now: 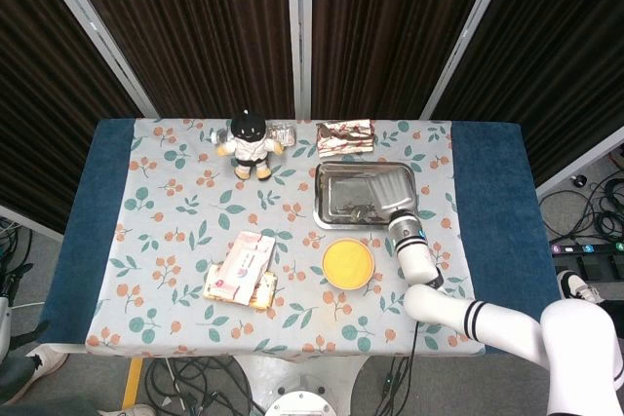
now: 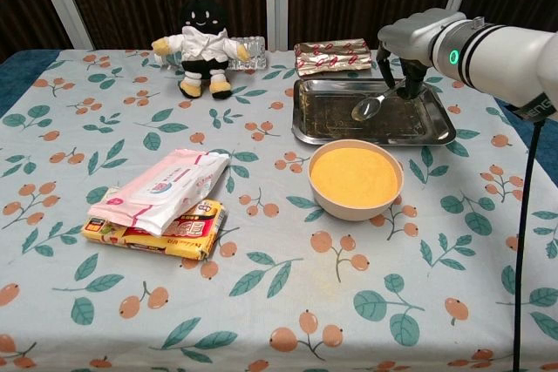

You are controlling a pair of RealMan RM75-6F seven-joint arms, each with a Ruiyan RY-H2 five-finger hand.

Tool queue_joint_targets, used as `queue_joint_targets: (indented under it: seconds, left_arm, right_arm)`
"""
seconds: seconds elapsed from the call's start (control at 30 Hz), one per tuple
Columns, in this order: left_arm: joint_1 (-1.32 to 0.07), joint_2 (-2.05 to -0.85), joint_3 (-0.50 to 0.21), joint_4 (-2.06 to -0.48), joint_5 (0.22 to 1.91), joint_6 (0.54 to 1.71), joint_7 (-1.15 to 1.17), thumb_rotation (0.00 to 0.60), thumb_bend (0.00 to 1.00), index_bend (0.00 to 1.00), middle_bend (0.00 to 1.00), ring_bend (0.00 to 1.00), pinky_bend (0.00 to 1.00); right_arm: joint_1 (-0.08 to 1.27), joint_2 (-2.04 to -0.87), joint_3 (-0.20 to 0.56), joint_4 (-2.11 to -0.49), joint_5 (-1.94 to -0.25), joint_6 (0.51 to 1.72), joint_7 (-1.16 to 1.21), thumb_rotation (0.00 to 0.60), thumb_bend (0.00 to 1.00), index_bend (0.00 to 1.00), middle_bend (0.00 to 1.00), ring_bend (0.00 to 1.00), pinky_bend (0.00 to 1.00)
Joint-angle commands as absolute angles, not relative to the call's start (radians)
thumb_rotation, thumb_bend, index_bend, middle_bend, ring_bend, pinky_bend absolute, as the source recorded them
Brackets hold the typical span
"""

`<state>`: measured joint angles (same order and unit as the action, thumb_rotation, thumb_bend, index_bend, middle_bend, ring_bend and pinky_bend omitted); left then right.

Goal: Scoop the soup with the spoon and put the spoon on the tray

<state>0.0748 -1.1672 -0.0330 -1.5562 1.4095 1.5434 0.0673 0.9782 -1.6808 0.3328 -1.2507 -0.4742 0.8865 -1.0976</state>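
Observation:
A beige bowl (image 2: 356,182) (image 1: 349,263) of orange soup stands in front of the metal tray (image 2: 324,134) (image 1: 331,211). My right hand (image 2: 414,41) (image 1: 390,191) hovers over the tray's right part and holds a metal spoon (image 2: 370,105) by the handle. The spoon's bowl hangs low over the tray floor; whether it touches is unclear. My left hand is at the left edge of the head view.
A plush doll (image 2: 203,48) stands at the back, with a clear bottle behind it. A foil snack pack (image 2: 332,56) lies behind the tray. A pink wipes pack (image 2: 163,188) rests on a yellow packet (image 2: 179,239) at the front left.

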Motion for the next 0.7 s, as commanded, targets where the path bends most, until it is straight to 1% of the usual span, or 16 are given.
queue_joint_targets:
  seconds: [0.03, 0.07, 0.1, 0.13, 0.17, 0.2, 0.23, 0.33, 0.47, 0.53, 0.67, 0.7]
  left_arm:
    - [0.076, -1.166, -0.032, -1.557, 1.408, 1.544, 0.069, 0.600, 0.07, 0.24, 0.12, 0.10, 0.11]
    - [0.076, -1.166, -0.032, -1.558, 1.408, 1.544, 0.070, 0.600, 0.07, 0.24, 0.12, 0.10, 0.11]
    - [0.076, -1.166, -0.032, -1.559, 1.409, 1.545, 0.070, 0.600, 0.06, 0.24, 0.12, 0.10, 0.11]
    - [0.078, -1.166, -0.031, -1.559, 1.410, 1.547, 0.070, 0.600, 0.06, 0.24, 0.12, 0.10, 0.11]
    - [0.078, -1.166, -0.031, -1.558, 1.410, 1.548, 0.071, 0.600, 0.06, 0.24, 0.12, 0.10, 0.11]
    - [0.079, -1.167, -0.030, -1.557, 1.409, 1.549, 0.071, 0.600, 0.06, 0.24, 0.12, 0.10, 0.11]
    - [0.080, -1.167, -0.030, -1.557, 1.408, 1.548, 0.071, 0.600, 0.07, 0.24, 0.12, 0.10, 0.11]
    - [0.080, -1.167, -0.028, -1.557, 1.409, 1.548, 0.071, 0.600, 0.07, 0.24, 0.12, 0.10, 0.11]
    - [0.081, -1.166, -0.028, -1.556, 1.413, 1.554, 0.068, 0.600, 0.06, 0.24, 0.12, 0.10, 0.11]
    - [0.081, -1.165, -0.029, -1.552, 1.412, 1.553, 0.064, 0.600, 0.06, 0.24, 0.12, 0.10, 0.11]
    - [0.077, -1.166, -0.033, -1.547, 1.412, 1.549, 0.057, 0.600, 0.06, 0.24, 0.12, 0.10, 0.11]
    - [0.075, -1.166, -0.033, -1.546, 1.413, 1.548, 0.056, 0.600, 0.07, 0.24, 0.12, 0.10, 0.11]
  right_arm:
    - [1.037, -1.739, 0.346, -1.143, -0.371, 0.835, -1.074, 0.600, 0.35, 0.68, 1.00, 1.00, 1.00]
    - [1.045, -1.746, 0.345, -1.125, -0.354, 0.830, -1.074, 0.600, 0.33, 0.67, 1.00, 1.00, 1.00]
    - [1.054, -1.754, 0.342, -1.102, -0.333, 0.823, -1.074, 0.600, 0.28, 0.65, 1.00, 1.00, 1.00]
    - [1.059, -1.760, 0.340, -1.088, -0.316, 0.817, -1.074, 0.600, 0.21, 0.62, 1.00, 1.00, 1.00]
    - [1.064, -1.763, 0.339, -1.076, -0.299, 0.811, -1.072, 0.600, 0.18, 0.61, 1.00, 1.00, 1.00]
    - [1.068, -1.766, 0.337, -1.064, -0.279, 0.804, -1.070, 0.600, 0.11, 0.57, 1.00, 1.00, 1.00]
    - [1.072, -1.767, 0.336, -1.056, -0.268, 0.799, -1.068, 0.600, 0.08, 0.54, 1.00, 1.00, 1.00]
    - [1.076, -1.761, 0.328, -1.044, -0.257, 0.794, -1.052, 0.600, 0.01, 0.49, 1.00, 1.00, 1.00]
    - [1.052, -1.716, 0.322, -1.081, -0.302, 0.803, -0.989, 0.600, 0.00, 0.47, 1.00, 1.00, 1.00]
    - [1.018, -1.662, 0.323, -1.149, -0.346, 0.822, -0.931, 0.600, 0.01, 0.47, 1.00, 1.00, 1.00]
    - [0.913, -1.509, 0.303, -1.358, -0.468, 0.881, -0.811, 0.600, 0.09, 0.48, 1.00, 1.00, 1.00]
    - [0.884, -1.469, 0.291, -1.411, -0.507, 0.900, -0.785, 0.600, 0.12, 0.49, 0.98, 0.98, 1.00]
